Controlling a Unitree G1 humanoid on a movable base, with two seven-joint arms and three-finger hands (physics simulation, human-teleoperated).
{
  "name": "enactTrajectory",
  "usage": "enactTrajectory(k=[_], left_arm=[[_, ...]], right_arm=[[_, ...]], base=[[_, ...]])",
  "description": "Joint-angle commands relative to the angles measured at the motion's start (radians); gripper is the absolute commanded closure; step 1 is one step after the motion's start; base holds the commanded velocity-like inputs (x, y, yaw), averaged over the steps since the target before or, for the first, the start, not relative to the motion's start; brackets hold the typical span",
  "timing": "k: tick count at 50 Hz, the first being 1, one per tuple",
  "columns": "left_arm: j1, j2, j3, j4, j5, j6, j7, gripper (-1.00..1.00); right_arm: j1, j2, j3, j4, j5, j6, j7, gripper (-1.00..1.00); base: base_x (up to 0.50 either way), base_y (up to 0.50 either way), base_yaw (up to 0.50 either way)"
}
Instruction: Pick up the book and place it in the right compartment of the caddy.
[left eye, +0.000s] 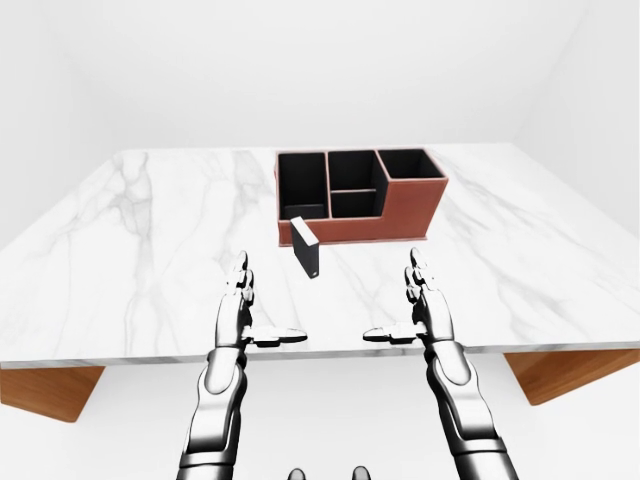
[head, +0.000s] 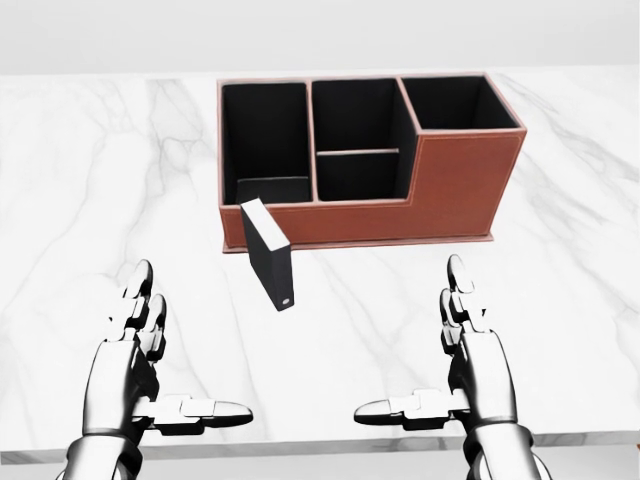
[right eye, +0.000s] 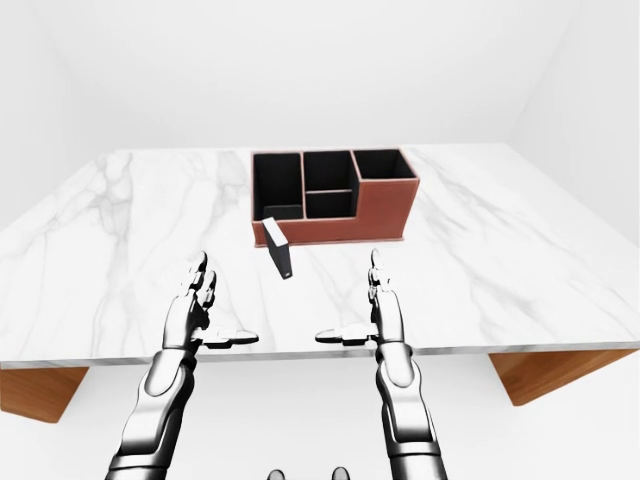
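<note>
Both hands hover spread over the near tabletop edge, book upright just beside the caddy

Head view: the black book (head: 268, 253) stands on the marble tabletop (head: 110, 190), just below the brown caddy (head: 400, 215) and its left compartment; whether they touch is hard to tell. The left hand (head: 140, 365) sits lower left, fingers spread, thumb pointing inward, holding nothing. The right hand (head: 465, 365) mirrors it lower right, also spread and empty. Left-eye view: both hands hang level above the tabletop's lower edge, well short of the book. Right-eye view: same layout, book between hands and caddy
</note>
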Motion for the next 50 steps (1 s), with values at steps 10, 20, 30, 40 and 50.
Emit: enactTrajectory(k=[10,20,30,40,50], left_arm=[[-0.010,0.003,0.008,0.030,-0.003,-0.014,0.004,-1.00],[-0.008,0.002,0.005,0.024,-0.001,-0.012,0.006,-1.00],[-0.007,0.002,0.003,0.025,0.001,-0.014,0.005,-1.00],[0.010,0.000,0.001,-0.015,-0.004,-0.001,-0.001,-1.00],[0.016,0.002,0.007,-0.062,-0.014,0.019,-0.004,-1.00]], right_arm=[[-0.009,0.000,-0.002,0.018,-0.007,-0.011,-0.007,-1.00],[-0.001,-0.001,-0.002,0.009,-0.008,-0.025,-0.006,-1.00],[0.000,-0.001,-0.002,0.004,-0.008,-0.026,-0.003,-1.00],[0.004,0.000,-0.001,-0.006,-0.005,-0.014,-0.002,-1.00],[0.009,0.000,-0.006,-0.040,0.008,0.005,0.000,-1.00]], base=[[0.13,0.00,0.00],[0.18,0.00,0.00],[0.31,0.00,0.00],[0.33,0.00,0.00],[0.31,0.00,0.00]])
